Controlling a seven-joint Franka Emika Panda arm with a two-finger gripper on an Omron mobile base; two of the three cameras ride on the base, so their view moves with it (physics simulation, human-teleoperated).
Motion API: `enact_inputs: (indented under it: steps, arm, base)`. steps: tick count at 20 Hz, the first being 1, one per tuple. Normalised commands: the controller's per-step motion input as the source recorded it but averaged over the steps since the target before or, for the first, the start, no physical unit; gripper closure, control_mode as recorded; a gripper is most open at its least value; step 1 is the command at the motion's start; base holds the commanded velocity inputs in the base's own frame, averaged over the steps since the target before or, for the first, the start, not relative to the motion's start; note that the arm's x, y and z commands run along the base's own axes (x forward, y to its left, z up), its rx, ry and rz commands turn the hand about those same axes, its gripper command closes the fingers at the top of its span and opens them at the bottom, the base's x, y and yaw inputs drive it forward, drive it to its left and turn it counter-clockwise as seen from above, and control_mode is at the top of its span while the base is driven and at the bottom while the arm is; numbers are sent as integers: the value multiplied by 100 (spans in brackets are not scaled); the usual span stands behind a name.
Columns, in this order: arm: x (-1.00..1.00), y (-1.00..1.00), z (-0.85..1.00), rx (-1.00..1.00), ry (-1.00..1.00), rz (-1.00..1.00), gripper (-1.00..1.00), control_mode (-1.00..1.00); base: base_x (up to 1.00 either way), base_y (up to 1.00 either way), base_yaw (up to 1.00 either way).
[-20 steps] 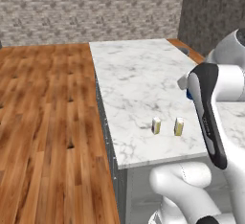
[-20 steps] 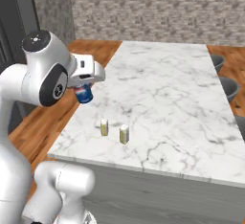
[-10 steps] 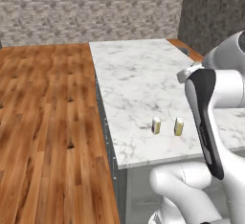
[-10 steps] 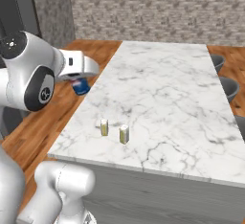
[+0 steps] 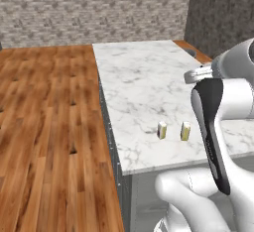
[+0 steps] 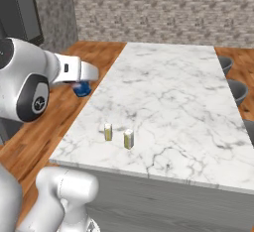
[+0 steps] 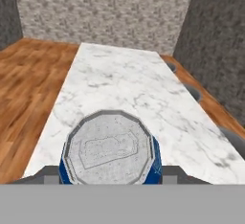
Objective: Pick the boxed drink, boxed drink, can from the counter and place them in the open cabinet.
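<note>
the gripper point(image 7: 111, 170) holds the can point(image 7: 110, 149) clamped between its jaws, silver top facing the camera, lifted above the counter point(image 6: 168, 92), with both boxed drinks point(image 6: 108, 132) upright near its front edge.

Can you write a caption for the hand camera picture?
The gripper holds the blue can, silver top toward the camera, above the white marble counter.

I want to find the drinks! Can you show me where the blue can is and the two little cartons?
can point(image 7: 110, 147), hand view, on its silver top.
left carton point(image 6: 108, 132), right base view, on its front face.
right carton point(image 6: 128, 139), right base view, on its front face.
</note>
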Motion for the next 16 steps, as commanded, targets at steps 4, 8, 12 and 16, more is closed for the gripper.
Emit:
enact_inputs:
  steps: [4, 8, 12, 16]
  arm:
    - [-22, 0, -7, 4, -8, 0, 100, -100]
    - [-20, 0, -8, 6, -3, 0, 100, -100]
    - [-16, 0, -7, 6, -2, 0, 100, -100]
    - [-16, 0, -12, 3, -3, 0, 100, -100]
  base:
    - [0, 0, 0]
    - [0, 0, 0]
    - [0, 0, 0]
    - [0, 0, 0]
